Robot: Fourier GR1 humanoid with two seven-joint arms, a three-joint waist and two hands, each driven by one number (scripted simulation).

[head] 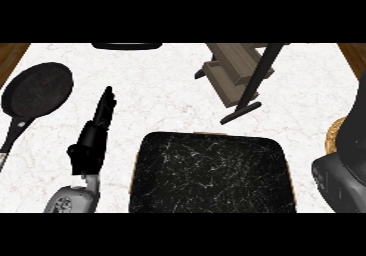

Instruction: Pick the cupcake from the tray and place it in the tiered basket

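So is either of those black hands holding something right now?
The left hand holds nothing; its fingers are straight above the counter. The right hand is hidden behind its forearm, so that cannot be told.

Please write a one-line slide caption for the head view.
Left hand open beside the dark tray; frying pan at left.

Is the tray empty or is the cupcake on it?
Empty as far as shown: the tray shows only bare black speckled surface; no cupcake is visible anywhere.
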